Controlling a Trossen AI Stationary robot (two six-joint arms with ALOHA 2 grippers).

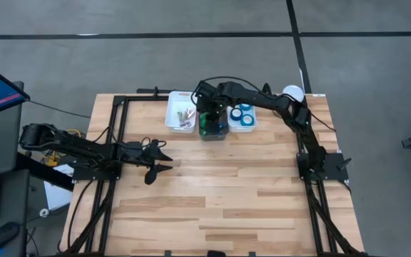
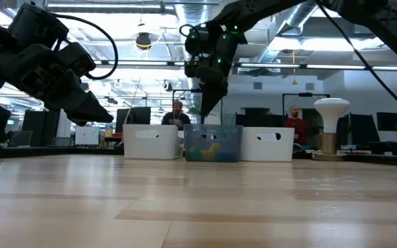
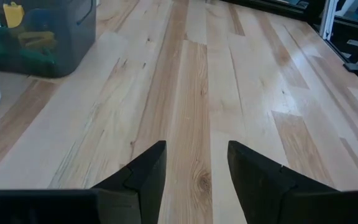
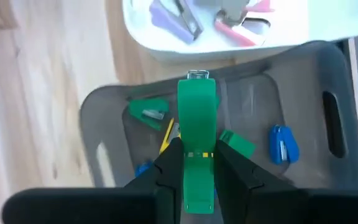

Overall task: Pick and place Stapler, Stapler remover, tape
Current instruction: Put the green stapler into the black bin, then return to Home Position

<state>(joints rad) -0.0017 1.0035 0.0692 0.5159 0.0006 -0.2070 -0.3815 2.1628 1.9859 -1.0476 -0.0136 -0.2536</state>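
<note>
My right gripper (image 4: 196, 163) hangs over the grey bin (image 1: 213, 130) at the table's far middle, shut on a green stapler (image 4: 196, 118). More small staplers, green (image 4: 146, 109) and blue (image 4: 283, 143), lie on that bin's floor. The white bin (image 1: 171, 118) to its left holds staple removers (image 4: 178, 15). The white bin (image 1: 250, 127) to its right holds blue tape rolls (image 1: 243, 113). Over the left part of the table my left gripper (image 3: 196, 167) stands open with nothing between its fingers. My right gripper pinches the green stapler's two long sides (image 4: 196, 148) between its two fingers, on the half away from the metal-tipped end (image 4: 197, 76). The fingers slant steeply down from above. The stapler is lifted clear above the grey bin, its metal-tipped end pointing down and away.
The three bins stand side by side along the far edge. A white lamp-like object (image 1: 292, 92) sits at the far right corner. Bare wooden tabletop (image 1: 227, 193) stretches from the bins to the near edge. People sit at desks in the room behind (image 2: 178, 114).
</note>
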